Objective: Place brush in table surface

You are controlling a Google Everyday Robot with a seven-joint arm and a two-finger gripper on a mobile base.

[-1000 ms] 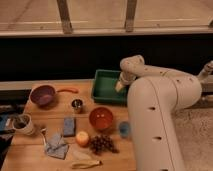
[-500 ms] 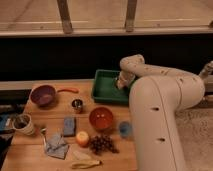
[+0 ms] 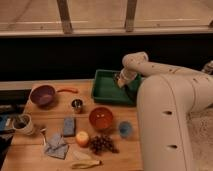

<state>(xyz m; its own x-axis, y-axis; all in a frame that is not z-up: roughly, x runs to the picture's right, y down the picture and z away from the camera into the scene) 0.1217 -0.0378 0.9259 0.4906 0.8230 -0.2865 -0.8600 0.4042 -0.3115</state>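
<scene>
My gripper (image 3: pixel 120 81) is at the end of the white arm, down over the right part of the green plastic bin (image 3: pixel 106 88) at the back of the table. A slim dark shape (image 3: pixel 131 93) lies just below and right of the gripper inside the bin; it looks like the brush, and I cannot tell whether the gripper holds it. The light-brown wooden table surface (image 3: pixel 55 111) spreads out in front of and left of the bin.
On the table are a purple bowl (image 3: pixel 42 95), an orange stick (image 3: pixel 67 90), a metal cup (image 3: pixel 77 105), an orange-red bowl (image 3: pixel 101 118), a blue sponge (image 3: pixel 69 126), a small blue cup (image 3: pixel 125 129), grapes (image 3: pixel 101 144), a cloth (image 3: pixel 56 146) and a white mug (image 3: pixel 22 124).
The gripper has shifted very slightly up and left while staying over the bin's right side. Nothing on the table has moved.
</scene>
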